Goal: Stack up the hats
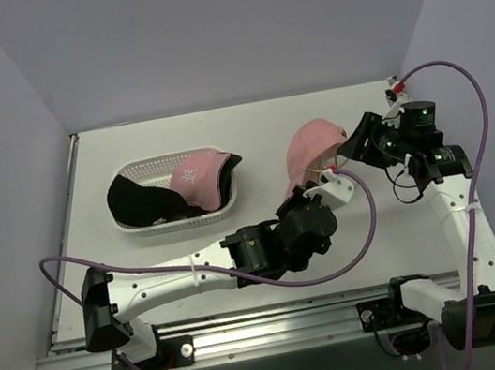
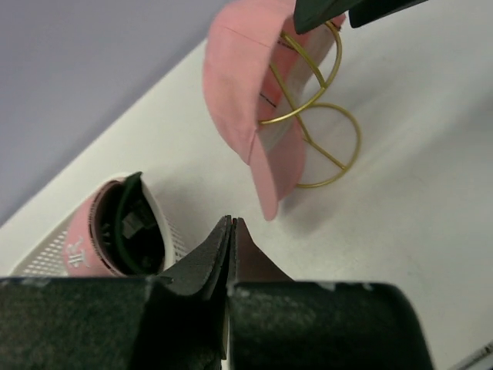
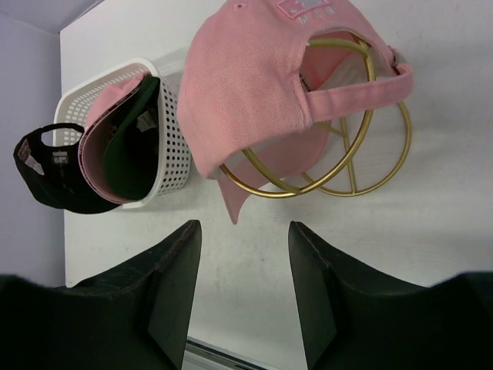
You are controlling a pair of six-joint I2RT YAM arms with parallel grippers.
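Note:
A pink hat (image 1: pixel 311 148) sits tilted on the gold wire stand (image 1: pixel 329 169) at mid table; it also shows in the left wrist view (image 2: pixel 245 92) and the right wrist view (image 3: pixel 246 85). A second pink hat (image 1: pixel 197 176) and a black hat (image 1: pixel 141 201) lie in the white basket (image 1: pixel 134 227). My left gripper (image 1: pixel 324 187) is shut and empty, just in front of the stand; its tips (image 2: pixel 229 223) meet below the hat's brim. My right gripper (image 1: pixel 356 142) is open and empty, beside the hat's right side (image 3: pixel 243 227).
The basket (image 3: pixel 173 139) stands left of the stand (image 3: pixel 362 154), with the black hat (image 3: pixel 46 169) hanging over its left end. Grey walls close in the table on the left, back and right. The arms' rail runs along the near edge.

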